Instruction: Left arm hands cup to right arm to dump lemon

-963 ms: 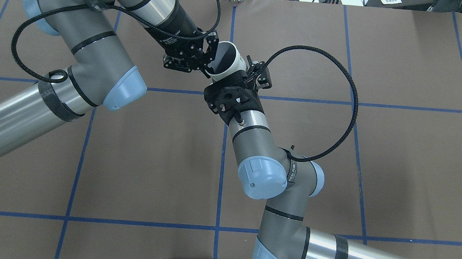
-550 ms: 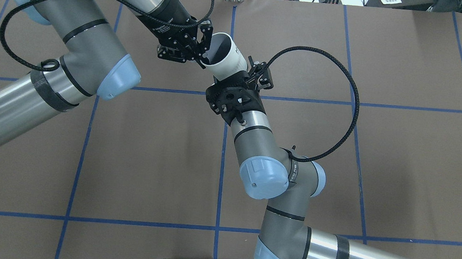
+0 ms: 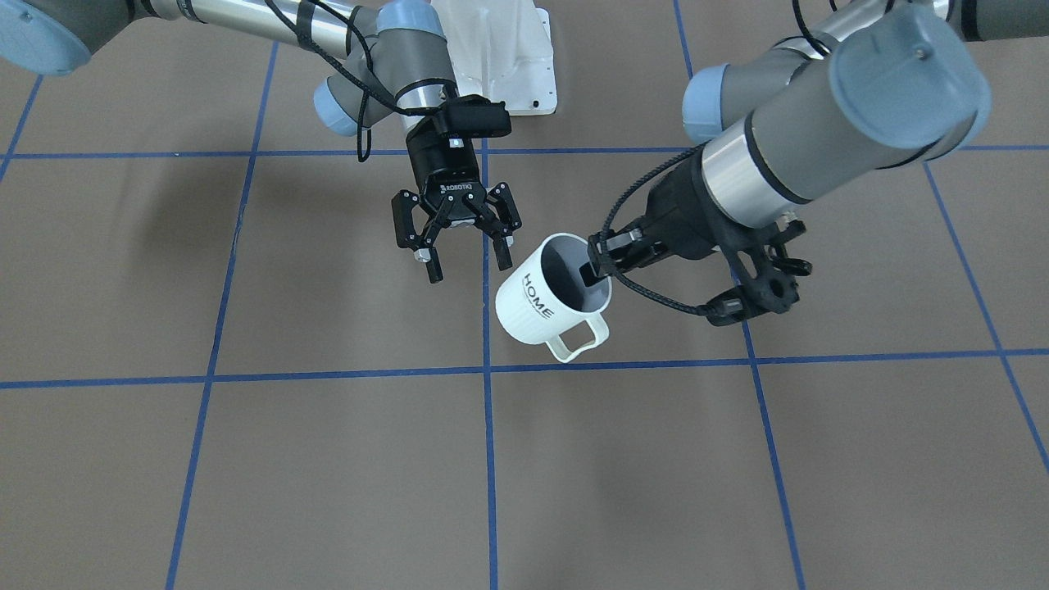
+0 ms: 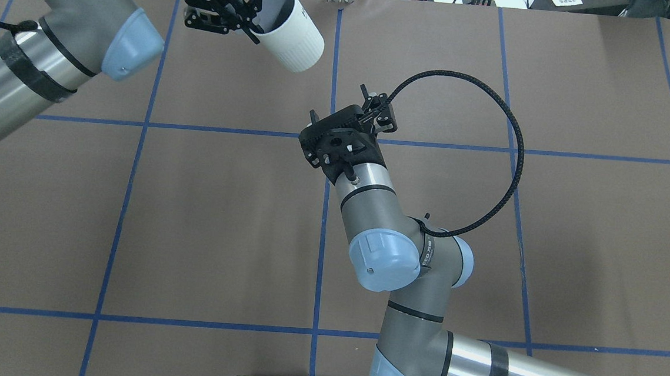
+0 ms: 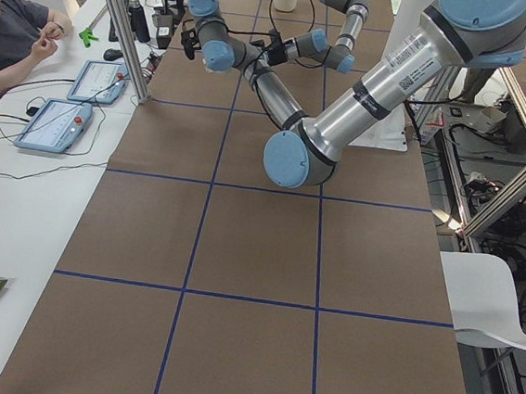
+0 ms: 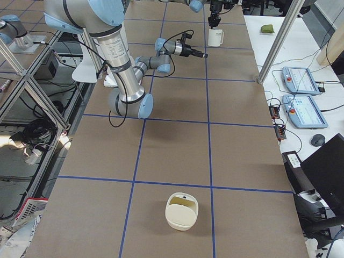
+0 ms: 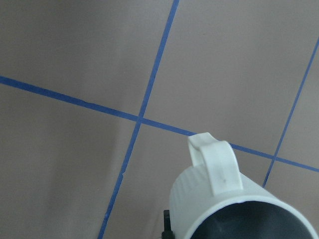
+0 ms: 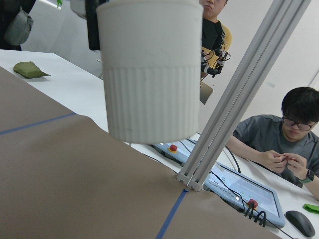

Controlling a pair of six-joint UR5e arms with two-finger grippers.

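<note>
The cup (image 3: 542,301), a white ribbed mug with "HOME" lettering and a grey inside, hangs tilted above the table. My left gripper (image 3: 598,269) is shut on its rim, one finger inside, and the handle points to the operators' side. In the overhead view the cup (image 4: 291,33) is at the far left of centre under the left gripper (image 4: 251,24). My right gripper (image 3: 467,267) is open and empty, a short way from the cup's side. The right wrist view shows the cup (image 8: 149,69) from the side, just ahead. The lemon does not show in any view.
A white mounting plate (image 3: 508,57) lies at the robot's edge of the table. A cream round container (image 6: 181,211) sits at the table's end on the robot's right. Operators, tablets (image 8: 239,191) and an aluminium post (image 8: 234,94) stand beyond the far edge.
The left gripper has carried the cup out from between the right gripper's fingers, left and farther away in the overhead view. The right arm has barely moved.
</note>
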